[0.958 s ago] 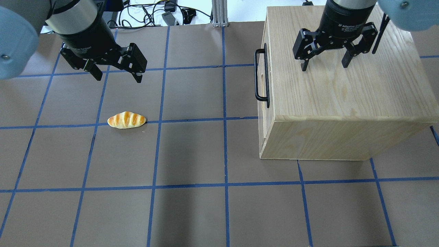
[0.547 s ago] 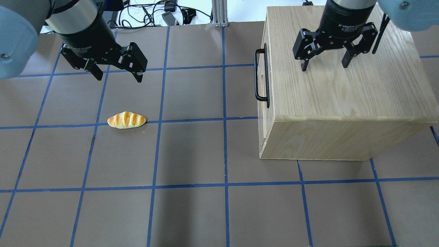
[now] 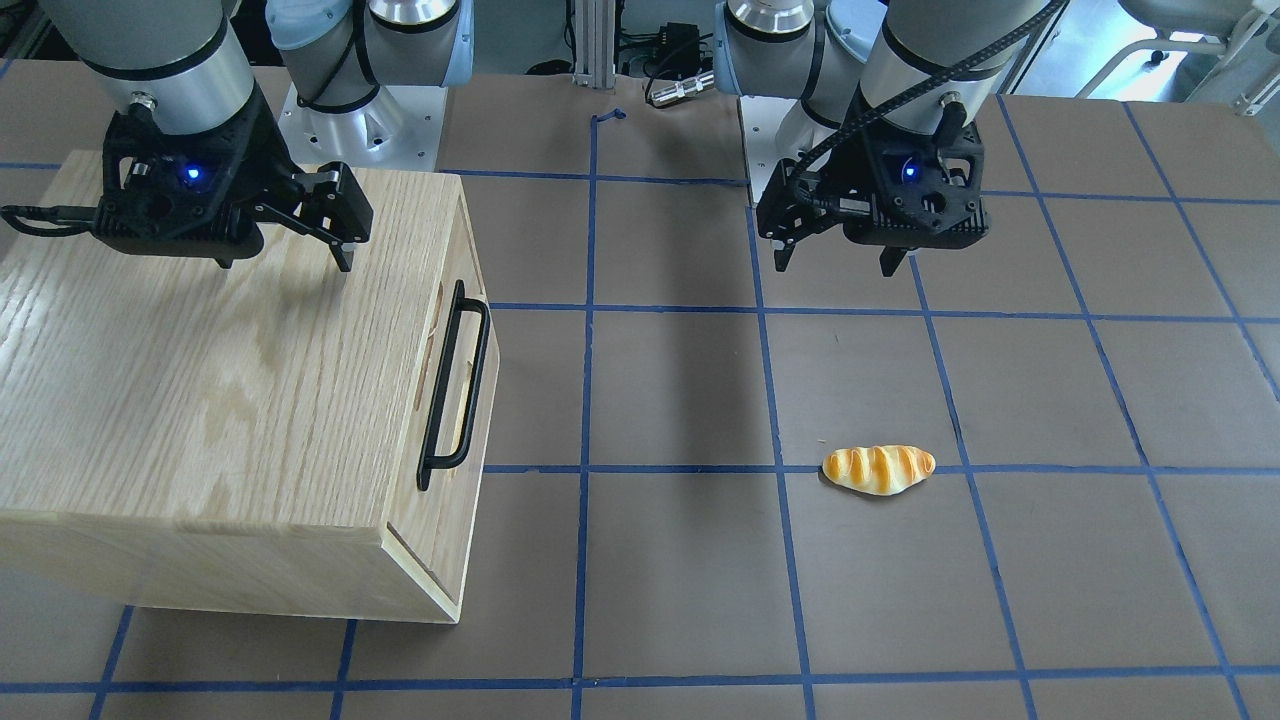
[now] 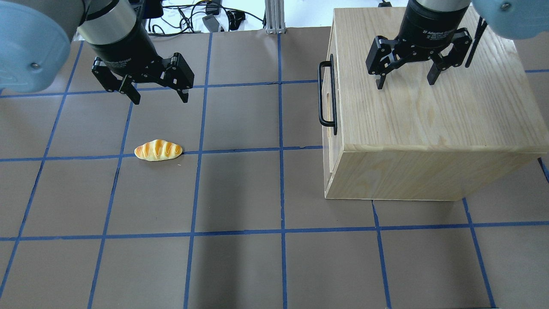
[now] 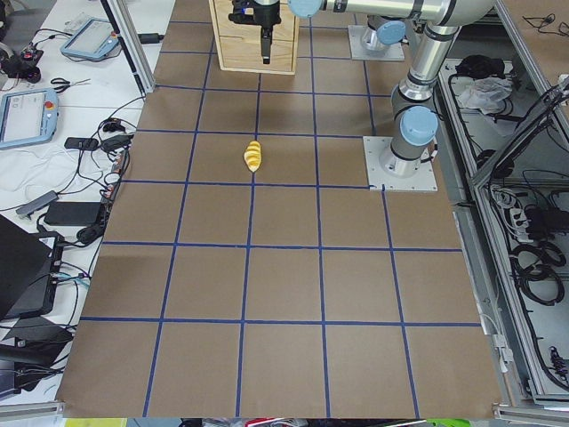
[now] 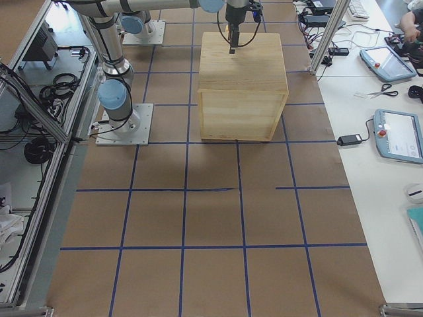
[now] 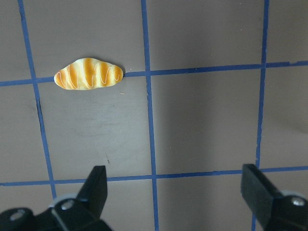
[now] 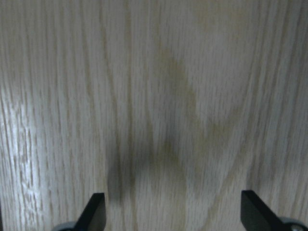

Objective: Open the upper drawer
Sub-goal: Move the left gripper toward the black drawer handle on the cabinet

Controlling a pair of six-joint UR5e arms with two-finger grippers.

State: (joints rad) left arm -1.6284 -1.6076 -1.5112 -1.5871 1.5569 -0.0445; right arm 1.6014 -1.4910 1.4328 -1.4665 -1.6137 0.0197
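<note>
The upper drawer sits shut in the oak cabinet [image 4: 429, 120], its front facing the table's middle. Its black bar handle [image 4: 327, 94] also shows in the front-facing view [image 3: 455, 385], with the slot cut-out behind it. My right gripper [image 4: 405, 83] is open and empty, hovering over the cabinet's top [image 3: 285, 262]; its wrist view shows only wood grain between its fingers [image 8: 96, 211]. My left gripper [image 4: 161, 99] is open and empty above the bare table, well to the left of the handle [image 3: 835, 268].
A toy bread roll [image 4: 158, 150] lies on the brown, blue-taped table [image 4: 240, 193], just in front of my left gripper; it also shows in the left wrist view [image 7: 88, 74]. Cables and a metal post [image 4: 274, 17] stand at the far edge.
My left gripper has moved a little to the right, toward the cabinet. The right gripper, the drawer and the bread roll have not moved.
</note>
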